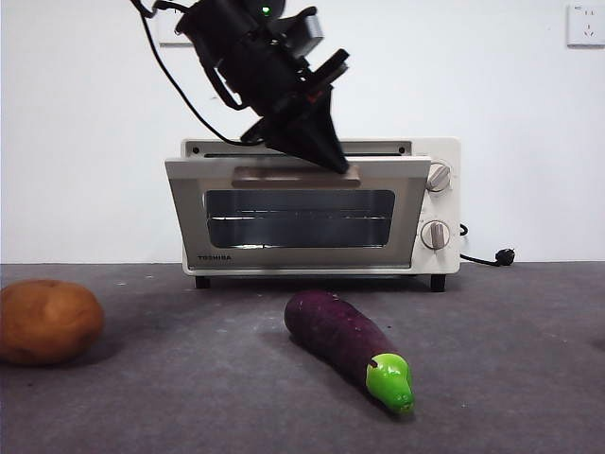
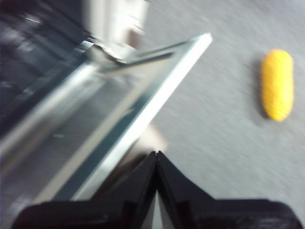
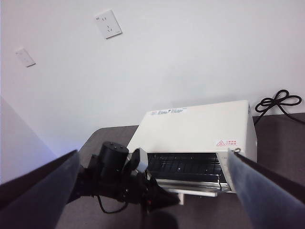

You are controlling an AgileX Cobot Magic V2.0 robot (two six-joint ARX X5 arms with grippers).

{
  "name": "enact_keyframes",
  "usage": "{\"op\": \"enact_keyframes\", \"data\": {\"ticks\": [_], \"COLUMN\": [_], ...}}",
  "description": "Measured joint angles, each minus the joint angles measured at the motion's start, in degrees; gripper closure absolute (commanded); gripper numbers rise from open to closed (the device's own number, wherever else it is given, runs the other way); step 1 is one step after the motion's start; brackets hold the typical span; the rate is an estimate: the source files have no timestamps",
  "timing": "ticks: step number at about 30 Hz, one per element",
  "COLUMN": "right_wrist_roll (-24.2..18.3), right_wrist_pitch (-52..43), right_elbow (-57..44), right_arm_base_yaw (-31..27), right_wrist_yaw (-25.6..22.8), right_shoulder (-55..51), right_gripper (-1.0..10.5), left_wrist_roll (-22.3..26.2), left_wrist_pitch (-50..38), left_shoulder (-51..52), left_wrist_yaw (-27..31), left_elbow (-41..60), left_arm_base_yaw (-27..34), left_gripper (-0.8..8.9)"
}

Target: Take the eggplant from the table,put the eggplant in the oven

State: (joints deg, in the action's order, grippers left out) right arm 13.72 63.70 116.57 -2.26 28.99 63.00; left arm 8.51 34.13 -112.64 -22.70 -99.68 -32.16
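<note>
The dark purple eggplant (image 1: 345, 339) lies on the grey table (image 1: 510, 359) in front of the oven, its green stem cap pointing toward the camera. The cream oven (image 1: 321, 203) stands behind it with its glass door (image 1: 298, 218) tilted partly open. My left gripper (image 1: 338, 163) comes down from above, shut, with its tip against the beige door handle (image 1: 284, 176). The left wrist view shows the left gripper (image 2: 156, 153) with jaws pressed together at the door's edge. My right gripper (image 3: 152, 151) hangs open high up, away from the oven (image 3: 200, 129), holding nothing.
A round brown potato (image 1: 47, 322) sits at the table's left edge. A yellow corn cob (image 2: 277, 85) lies on the table beside the oven. The oven's cord and plug (image 1: 504, 256) trail to its right. A white wall stands behind.
</note>
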Motion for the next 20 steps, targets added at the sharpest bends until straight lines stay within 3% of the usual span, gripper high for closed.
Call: {"op": "enact_keyframes", "data": {"ticks": [10, 20], "right_wrist_roll": [0.0, 0.0], "right_wrist_pitch": [0.07, 1.07], "right_elbow": [0.0, 0.0], "right_arm_base_yaw": [0.0, 0.0], "right_wrist_yaw": [0.0, 0.0], "right_shoulder": [0.94, 1.73], "right_gripper": [3.8, 3.8], "left_wrist_roll": [0.0, -0.11], "left_wrist_pitch": [0.57, -0.31], "left_shoulder": [0.0, 0.0], "left_wrist_yaw": [-0.22, -0.17], "left_elbow": [0.0, -0.2], "left_arm_base_yaw": [-4.22, -4.57], "left_gripper": [8.19, 8.19]}}
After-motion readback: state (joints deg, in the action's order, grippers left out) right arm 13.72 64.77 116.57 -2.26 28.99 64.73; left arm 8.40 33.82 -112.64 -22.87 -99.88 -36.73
